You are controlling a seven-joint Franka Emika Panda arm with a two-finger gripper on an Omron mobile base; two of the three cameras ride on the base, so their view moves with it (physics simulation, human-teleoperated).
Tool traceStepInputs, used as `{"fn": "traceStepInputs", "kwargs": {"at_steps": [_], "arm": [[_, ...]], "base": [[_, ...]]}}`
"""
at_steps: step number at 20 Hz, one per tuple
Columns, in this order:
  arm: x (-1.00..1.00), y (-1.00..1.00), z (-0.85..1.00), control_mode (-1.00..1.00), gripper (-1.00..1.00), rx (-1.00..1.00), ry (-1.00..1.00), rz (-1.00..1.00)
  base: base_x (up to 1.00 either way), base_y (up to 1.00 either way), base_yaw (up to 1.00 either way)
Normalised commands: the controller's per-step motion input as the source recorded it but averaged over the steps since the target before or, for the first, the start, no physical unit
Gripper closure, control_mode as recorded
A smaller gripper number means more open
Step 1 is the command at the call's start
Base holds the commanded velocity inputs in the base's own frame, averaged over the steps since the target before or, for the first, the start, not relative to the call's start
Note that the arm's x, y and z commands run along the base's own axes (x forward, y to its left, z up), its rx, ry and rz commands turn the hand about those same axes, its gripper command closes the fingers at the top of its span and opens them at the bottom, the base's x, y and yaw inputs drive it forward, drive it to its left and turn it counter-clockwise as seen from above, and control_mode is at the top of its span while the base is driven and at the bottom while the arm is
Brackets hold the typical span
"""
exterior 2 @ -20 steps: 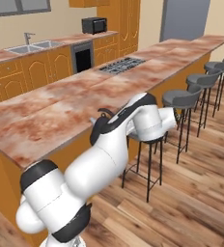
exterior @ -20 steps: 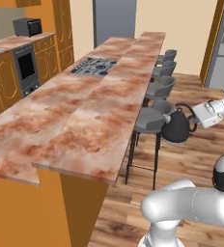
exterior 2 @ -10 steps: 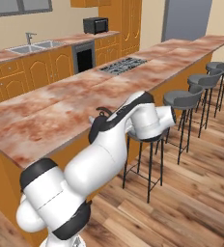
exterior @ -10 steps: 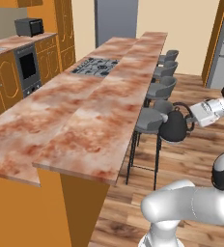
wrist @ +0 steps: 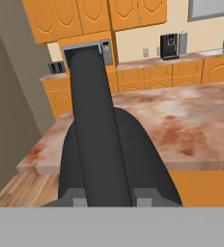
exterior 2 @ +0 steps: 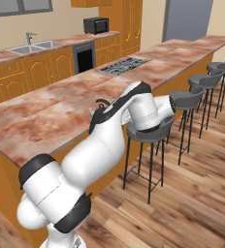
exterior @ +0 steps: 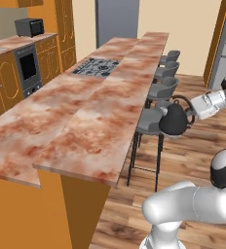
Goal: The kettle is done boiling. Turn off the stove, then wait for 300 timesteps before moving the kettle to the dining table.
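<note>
Kettle carried in the air beside the dining table, above the bar stools.

A row of grey bar stools (exterior: pixel 156 119) lines the near side of the dining table (exterior: pixel 100 131), and the kettle (exterior: pixel 174 120) hangs just over the closest seat, off the slab's edge and touching nothing below. The stove (exterior: pixel 96 66) sits farther along the marbled top, well apart from the kettle. A black-fronted oven (exterior: pixel 27 70) and a small black microwave (exterior: pixel 29 27) stand on the far wall; a sink (exterior 2: pixel 34 47) is set in the far worktop. The gripper (exterior: pixel 192 108) is clamped on the kettle's arched handle, whose dark bar runs up between the finger tips (wrist: pixel 74 195) in the hand view, with the round black body behind it. The kettle's lid is on, so its contents cannot be seen.
</note>
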Motion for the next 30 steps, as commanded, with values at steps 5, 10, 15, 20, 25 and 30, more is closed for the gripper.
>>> {"fn": "traceStepInputs", "kwargs": {"at_steps": [5, 10, 15, 20, 25, 30], "arm": [[0.32, 0.04, 0.16, -1.0, 1.0, -0.01, 0.01, 0.03], [0.28, 0.15, 0.0, -1.0, 1.0, 0.0, 0.0, 0.03], [0.21, 0.21, 0.0, -1.0, 1.0, 0.0, 0.0, 0.01], [0.16, 0.18, 0.0, -1.0, 1.0, 0.0, 0.0, 0.01], [0.13, 0.22, 0.0, -1.0, 1.0, 0.0, 0.0, 0.01], [0.12, 0.23, 0.0, -1.0, 1.0, 0.0, 0.0, 0.01]], "base": [[0.0, 0.0, 0.0], [0.0, 0.0, 0.0], [0.0, 0.0, 0.0], [0.0, 0.0, 0.0], [0.0, 0.0, 0.0], [0.0, 0.0, 0.0]]}}
